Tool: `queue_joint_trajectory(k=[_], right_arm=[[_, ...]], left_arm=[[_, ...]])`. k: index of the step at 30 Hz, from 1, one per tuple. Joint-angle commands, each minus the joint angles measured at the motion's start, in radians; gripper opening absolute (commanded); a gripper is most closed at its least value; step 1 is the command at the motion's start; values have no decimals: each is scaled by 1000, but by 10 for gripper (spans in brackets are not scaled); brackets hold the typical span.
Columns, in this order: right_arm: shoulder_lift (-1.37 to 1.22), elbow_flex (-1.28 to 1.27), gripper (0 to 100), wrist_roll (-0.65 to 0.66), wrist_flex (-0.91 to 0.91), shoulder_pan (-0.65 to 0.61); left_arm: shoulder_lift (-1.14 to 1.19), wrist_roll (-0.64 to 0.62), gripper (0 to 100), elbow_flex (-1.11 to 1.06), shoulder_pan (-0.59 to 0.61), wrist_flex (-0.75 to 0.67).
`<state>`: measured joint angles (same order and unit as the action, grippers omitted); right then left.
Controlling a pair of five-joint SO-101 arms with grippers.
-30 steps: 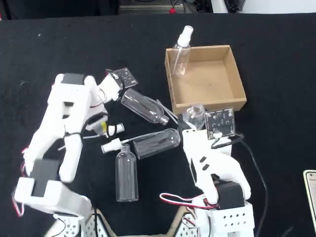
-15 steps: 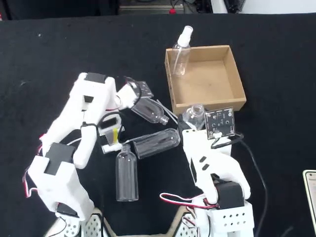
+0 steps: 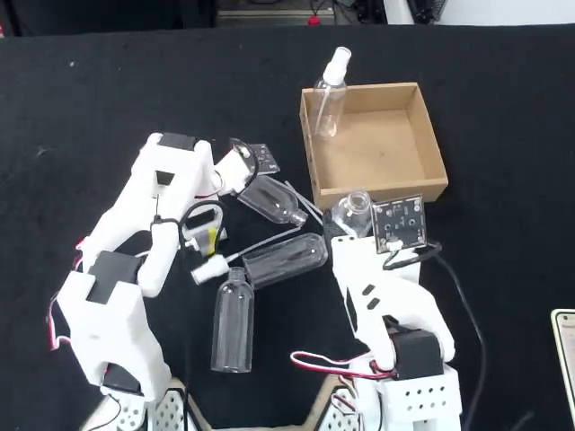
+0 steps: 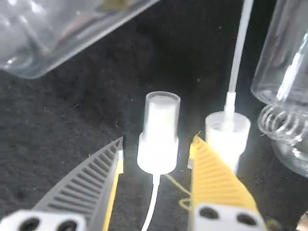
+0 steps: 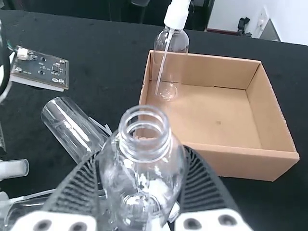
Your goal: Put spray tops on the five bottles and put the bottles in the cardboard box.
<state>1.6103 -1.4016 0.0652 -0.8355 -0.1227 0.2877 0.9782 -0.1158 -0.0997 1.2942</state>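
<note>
Black tabletop [image 3: 90,81] (white wall [image 3: 503,11] behind)

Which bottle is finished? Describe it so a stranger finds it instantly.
Start at the cardboard box on the black table. In its far corner on the left arm's side stands one upright clear bottle. It alone wears a white spray top; the lying bottles on the table and the open bottle in the right gripper have bare necks.
</note>
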Motion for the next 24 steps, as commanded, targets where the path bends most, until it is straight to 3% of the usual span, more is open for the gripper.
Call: queue_joint_trajectory(k=[1, 9, 15, 24], right_arm=[[18, 4, 18, -3, 3, -11], [18, 4, 18, -3, 3, -11], [18, 4, 18, -3, 0, -9], [18, -13, 18, -3, 6, -9]], left_arm=[[-11, 3, 216, 39, -10, -12], [-12, -44, 210, 4, 7, -5], [-23, -63, 27, -25, 28, -5], [-186, -130, 51, -12, 176, 115]])
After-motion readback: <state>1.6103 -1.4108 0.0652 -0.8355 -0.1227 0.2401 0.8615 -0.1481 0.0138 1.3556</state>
